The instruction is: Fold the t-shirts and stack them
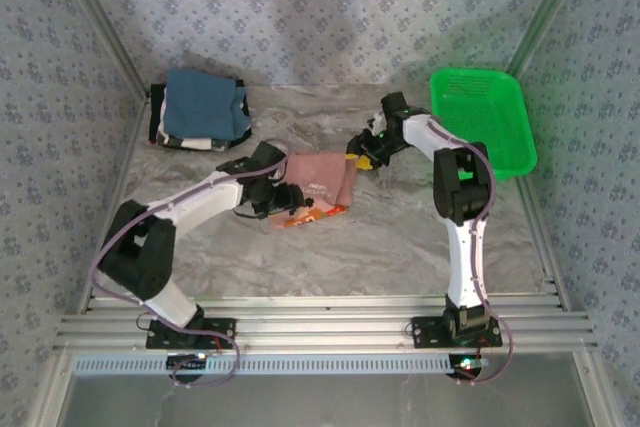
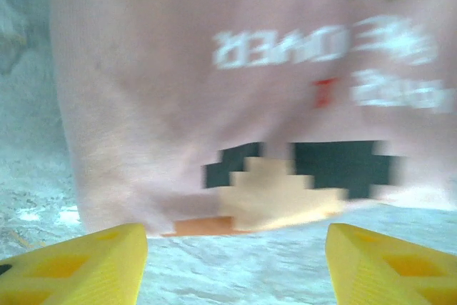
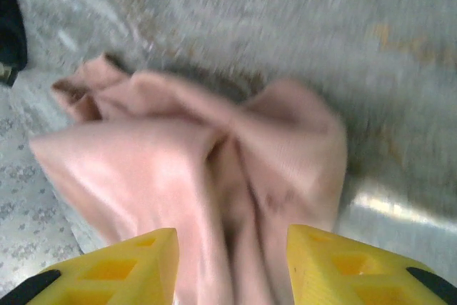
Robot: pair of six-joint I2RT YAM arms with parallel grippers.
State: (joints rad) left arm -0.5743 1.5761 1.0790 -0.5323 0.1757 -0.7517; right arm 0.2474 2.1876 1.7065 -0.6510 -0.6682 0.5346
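Pink t-shirt point(image 1: 320, 175) flanked for a fold, presumably — left gripper point(image 2: 235, 258) wide and empty at its printed edge, right gripper point(image 3: 232, 266) parted over the bunched end.

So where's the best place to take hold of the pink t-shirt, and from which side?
The bunched right-hand end of the salmon-pink t-shirt, probably from above on the right: there the cloth stands up in ridges between the right end effector's open fingers. The printed part lies flat on the table, offering only a thin edge.
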